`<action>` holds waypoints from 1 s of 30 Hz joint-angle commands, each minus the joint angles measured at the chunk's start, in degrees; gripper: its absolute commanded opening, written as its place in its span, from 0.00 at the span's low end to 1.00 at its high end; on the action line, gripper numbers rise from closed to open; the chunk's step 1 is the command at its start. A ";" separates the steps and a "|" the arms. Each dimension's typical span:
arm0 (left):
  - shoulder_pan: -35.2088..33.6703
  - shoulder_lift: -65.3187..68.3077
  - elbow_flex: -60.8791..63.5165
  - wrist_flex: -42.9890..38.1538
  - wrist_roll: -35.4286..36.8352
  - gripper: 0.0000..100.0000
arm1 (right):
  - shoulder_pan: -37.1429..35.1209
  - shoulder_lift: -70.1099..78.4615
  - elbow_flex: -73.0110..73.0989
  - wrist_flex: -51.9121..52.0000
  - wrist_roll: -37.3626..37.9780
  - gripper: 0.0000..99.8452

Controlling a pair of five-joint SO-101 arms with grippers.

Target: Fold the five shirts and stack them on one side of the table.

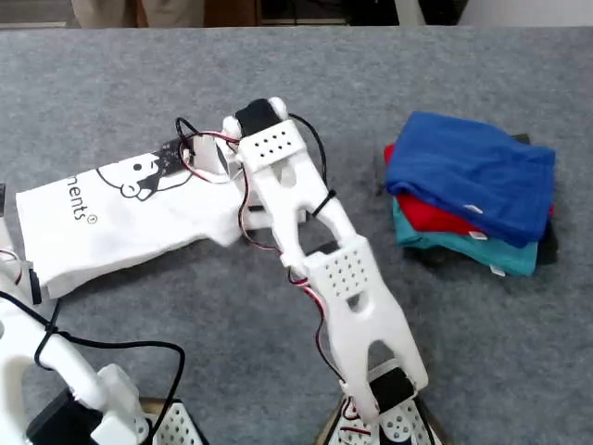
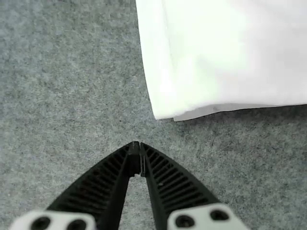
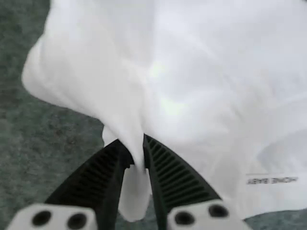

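A white shirt (image 1: 120, 218) with a black panda print lies partly folded on the left of the grey table. My right gripper (image 3: 139, 153) is shut on a bunched fold of this white shirt (image 3: 192, 72) at its right edge, where the right arm (image 1: 278, 176) ends in the high view. Close to a folded corner of the white shirt (image 2: 225, 52), my left gripper (image 2: 139, 149) hangs shut and empty over bare table. On the right stands a stack with a blue shirt (image 1: 468, 171) on top, a red shirt (image 1: 431, 215) under it and a teal shirt (image 1: 463, 246) below.
The table (image 1: 232, 324) has a grey felt-like surface. The left arm's base (image 1: 93, 399) and cables sit at the near left corner. Open table lies between the white shirt and the stack, and along the far edge.
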State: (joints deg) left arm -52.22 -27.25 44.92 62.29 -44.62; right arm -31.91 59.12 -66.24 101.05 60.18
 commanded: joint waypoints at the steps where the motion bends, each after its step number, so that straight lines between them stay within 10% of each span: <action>1: -0.09 -1.71 -0.88 -0.18 0.53 0.02 | -0.13 2.33 -13.32 1.05 3.69 0.00; 14: -0.09 -1.71 -0.53 -0.18 0.53 0.02 | -2.07 13.58 -29.41 -5.80 3.69 0.01; 23: -0.18 -1.71 -0.35 -0.09 0.35 0.02 | -2.59 13.93 -29.49 -1.05 3.43 0.48; 30: -0.26 -1.71 -0.35 -0.09 0.35 0.02 | -1.36 8.04 -29.41 1.32 -0.18 0.34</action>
State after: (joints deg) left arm -52.22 -27.25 44.92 62.29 -44.62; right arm -33.58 73.36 -92.88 101.32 61.58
